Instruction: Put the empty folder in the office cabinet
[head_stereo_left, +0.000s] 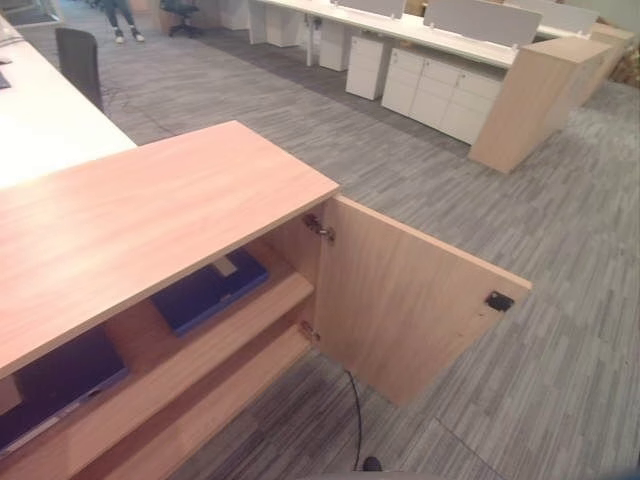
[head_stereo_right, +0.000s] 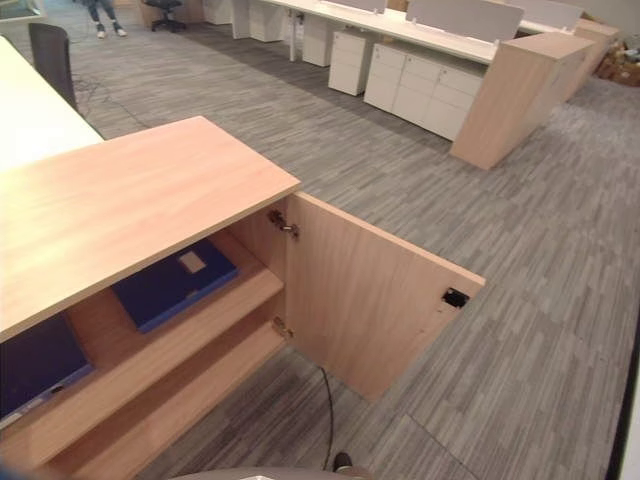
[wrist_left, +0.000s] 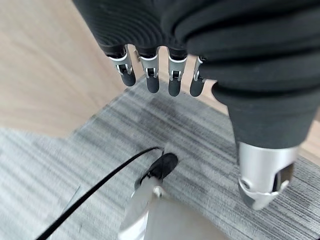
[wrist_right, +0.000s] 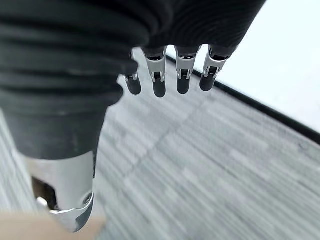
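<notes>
Two folders shelved, both hands empty

Two dark blue folders lie flat on the upper shelf of the office cabinet (head_stereo_left: 150, 215). One folder (head_stereo_left: 208, 290) sits near the hinge side, with a pale label on its cover; the other folder (head_stereo_left: 60, 385) lies further along towards my left, partly tucked under the cabinet top. I can't tell which one is the empty one. The cabinet door (head_stereo_left: 410, 300) stands wide open, swung out over the grey carpet (head_stereo_left: 520, 240).

My left hand (wrist_left: 155, 75) hangs with fingers straight and relaxed, carrying nothing, with carpet below it. My right hand (wrist_right: 170, 75) is the same: fingers loose, nothing in it, over the floor.

I judge the placing itself is done, since a folder is inside and neither hand holds anything. What may be left is shutting the door, though the task doesn't ask for that. A person (head_stereo_left: 120, 15) stands far off across the office.
</notes>
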